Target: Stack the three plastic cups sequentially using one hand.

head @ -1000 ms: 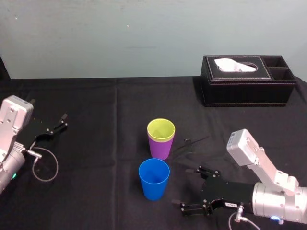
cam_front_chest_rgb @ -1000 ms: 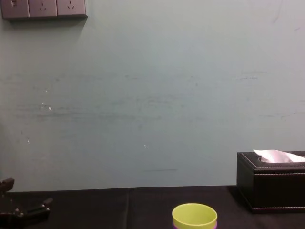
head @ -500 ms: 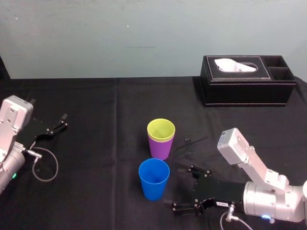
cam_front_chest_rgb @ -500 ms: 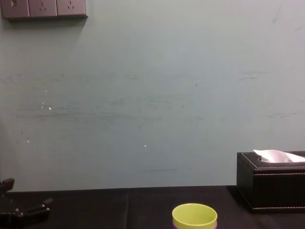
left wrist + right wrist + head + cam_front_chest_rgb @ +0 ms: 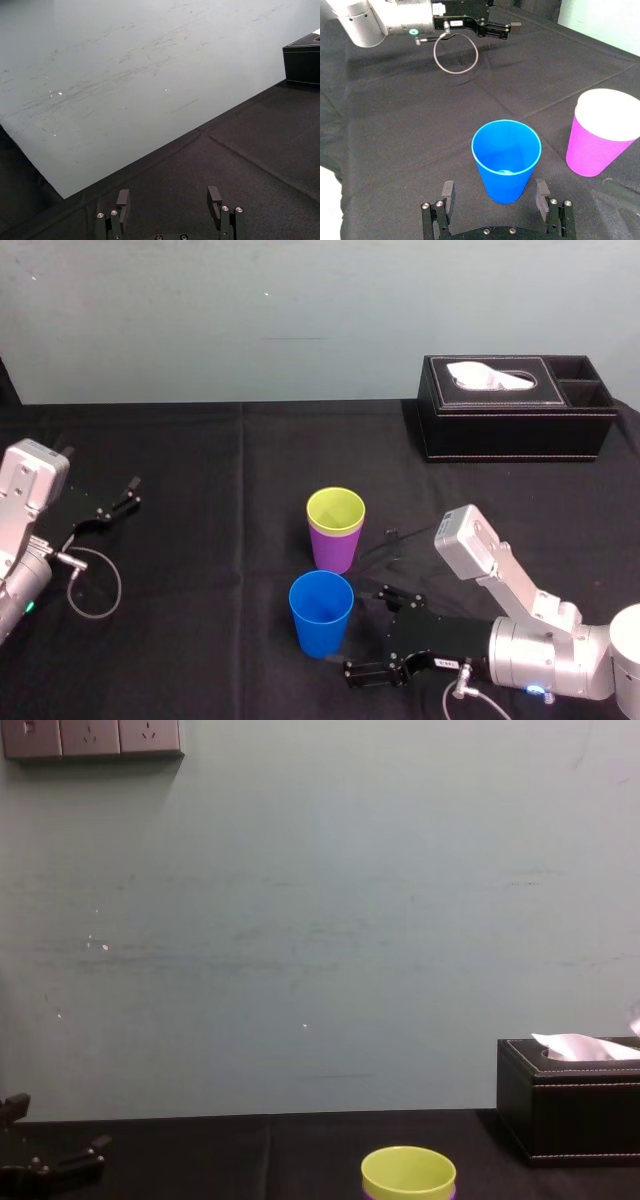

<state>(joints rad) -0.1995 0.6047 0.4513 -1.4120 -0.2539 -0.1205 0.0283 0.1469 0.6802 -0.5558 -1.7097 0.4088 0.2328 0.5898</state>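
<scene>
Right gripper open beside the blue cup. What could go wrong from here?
1. The blue cup stands free; if one finger of the open right gripper touches first, it may slide or tip.
2. The yellow-green cup nested in the purple cup stands just behind; a shoved blue cup, or a low lift, could knock that stack.
The left gripper sits parked at far left.
</scene>
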